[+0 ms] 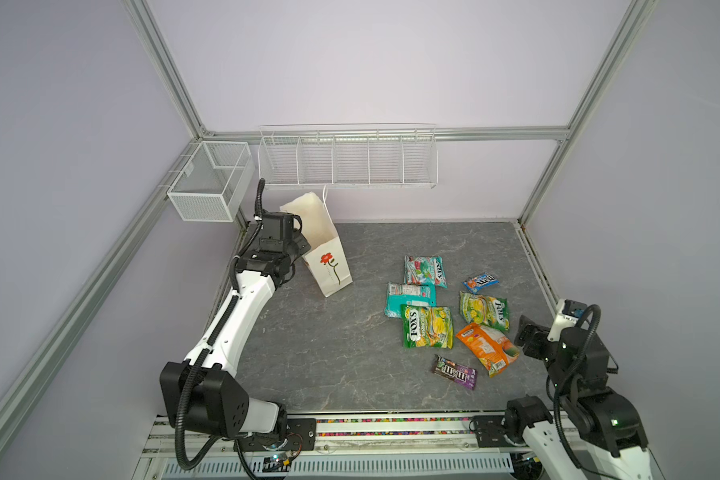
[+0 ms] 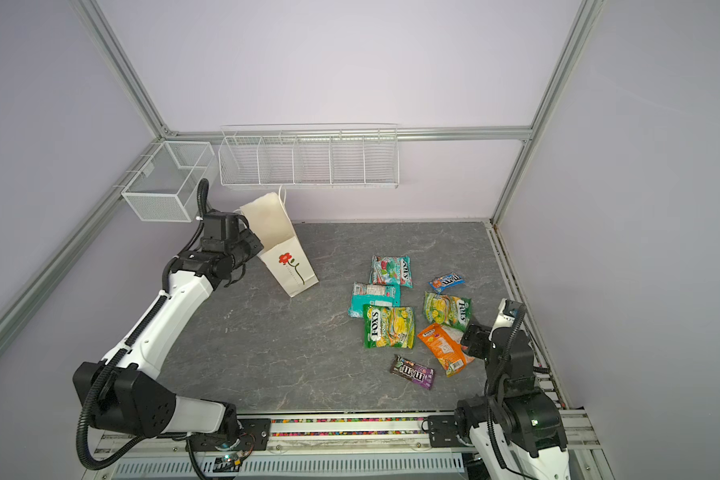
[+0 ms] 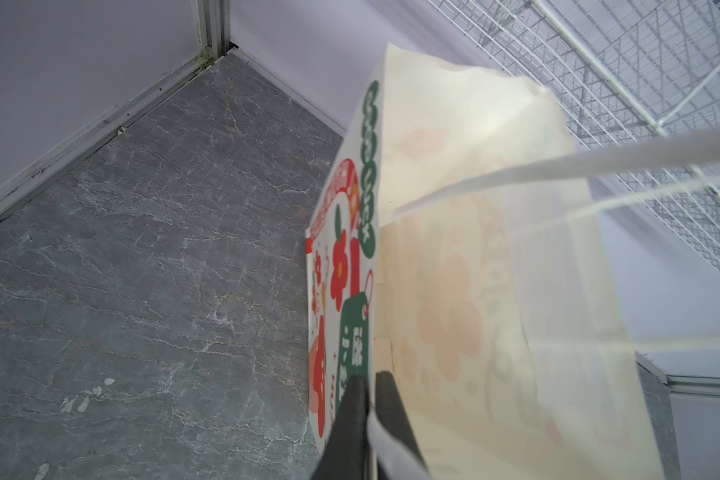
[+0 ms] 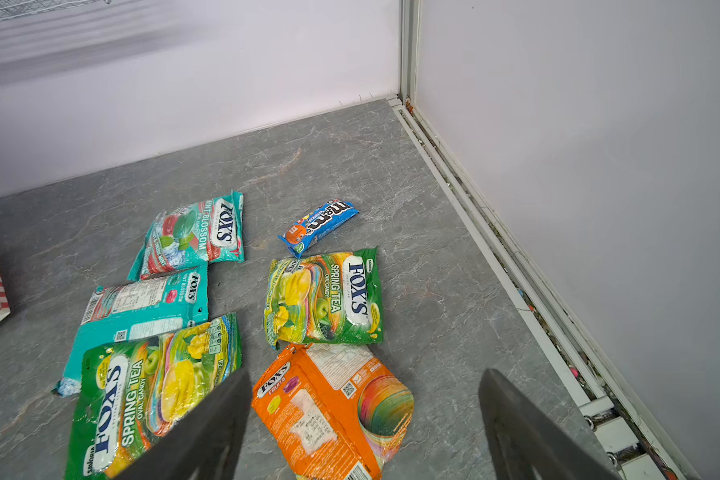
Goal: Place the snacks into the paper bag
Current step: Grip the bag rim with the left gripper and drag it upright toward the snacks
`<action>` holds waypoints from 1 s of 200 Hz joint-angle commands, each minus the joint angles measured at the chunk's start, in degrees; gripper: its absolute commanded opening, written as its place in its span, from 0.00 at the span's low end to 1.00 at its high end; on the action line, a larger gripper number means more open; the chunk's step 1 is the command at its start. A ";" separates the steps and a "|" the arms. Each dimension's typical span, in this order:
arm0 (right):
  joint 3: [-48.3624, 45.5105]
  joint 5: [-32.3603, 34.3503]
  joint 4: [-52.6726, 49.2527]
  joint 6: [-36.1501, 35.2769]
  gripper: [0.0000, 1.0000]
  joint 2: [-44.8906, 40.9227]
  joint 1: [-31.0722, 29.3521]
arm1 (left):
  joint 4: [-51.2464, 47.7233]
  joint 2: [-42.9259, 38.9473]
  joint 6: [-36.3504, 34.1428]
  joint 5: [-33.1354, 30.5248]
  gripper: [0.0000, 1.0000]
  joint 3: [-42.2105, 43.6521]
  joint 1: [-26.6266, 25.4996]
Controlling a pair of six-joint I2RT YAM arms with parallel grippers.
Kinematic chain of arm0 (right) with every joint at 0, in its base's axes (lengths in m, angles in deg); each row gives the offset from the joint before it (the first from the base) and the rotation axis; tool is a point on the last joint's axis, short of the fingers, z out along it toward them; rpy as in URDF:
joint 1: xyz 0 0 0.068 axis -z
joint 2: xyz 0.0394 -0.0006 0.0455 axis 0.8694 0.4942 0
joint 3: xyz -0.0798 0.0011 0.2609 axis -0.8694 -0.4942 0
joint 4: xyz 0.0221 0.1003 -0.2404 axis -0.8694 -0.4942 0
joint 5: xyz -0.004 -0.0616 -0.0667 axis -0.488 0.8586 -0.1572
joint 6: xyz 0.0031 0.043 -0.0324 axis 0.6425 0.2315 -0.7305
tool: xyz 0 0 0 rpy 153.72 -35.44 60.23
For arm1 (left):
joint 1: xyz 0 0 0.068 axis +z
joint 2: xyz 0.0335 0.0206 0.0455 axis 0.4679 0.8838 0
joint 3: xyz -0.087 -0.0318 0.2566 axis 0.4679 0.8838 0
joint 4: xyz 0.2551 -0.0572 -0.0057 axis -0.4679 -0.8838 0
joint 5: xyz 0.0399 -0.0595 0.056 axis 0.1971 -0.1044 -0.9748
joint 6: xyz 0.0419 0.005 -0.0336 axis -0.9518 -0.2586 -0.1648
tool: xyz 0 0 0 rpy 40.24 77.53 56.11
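My left jaws are clenched on the thin top edge of the paper bag (image 3: 454,270), one side against the printed outer wall and the other inside. That pinch is all that keeps the mouth apart. In both top views the bag looks tilted rather than square, so a small tug from me could crease or tear the paper. It could also skid the base over the smooth surface (image 3: 142,249) and tip the bag. Just beyond these jaws a cord handle (image 3: 537,170) crosses the opening, and a packet dropped in could catch on it and hang. Farther out, the wire basket (image 3: 641,83) hangs near the bag's far rim, so a high approach may knock it. My right jaws are spread wide and grasp nothing, with the orange packet (image 4: 333,407) lying below and between them. It is flat and glossy, so I judge they may slide off it. Its far edge touches or nearly touches a green-yellow packet (image 4: 325,299), which could get dragged along. All the snacks (image 1: 427,326) I can count lie on the surface around my right jaws, well apart from the bag. Every carry is therefore long, and a weak grip may drop one short.
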 commanded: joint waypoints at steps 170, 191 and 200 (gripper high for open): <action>-0.86 1.16 1.58 -0.78 0.88 -0.27 -0.40 | -10.08 -10.22 -7.79 14.87 0.00 -2.40 -3.22; -0.86 1.23 1.58 -0.74 0.88 -0.20 -0.40 | -10.07 -11.89 -7.88 18.06 0.00 -1.72 -3.45; -0.86 1.22 1.58 -0.78 0.88 -0.02 -0.40 | -9.90 -12.54 -7.92 19.82 0.00 -1.24 -3.54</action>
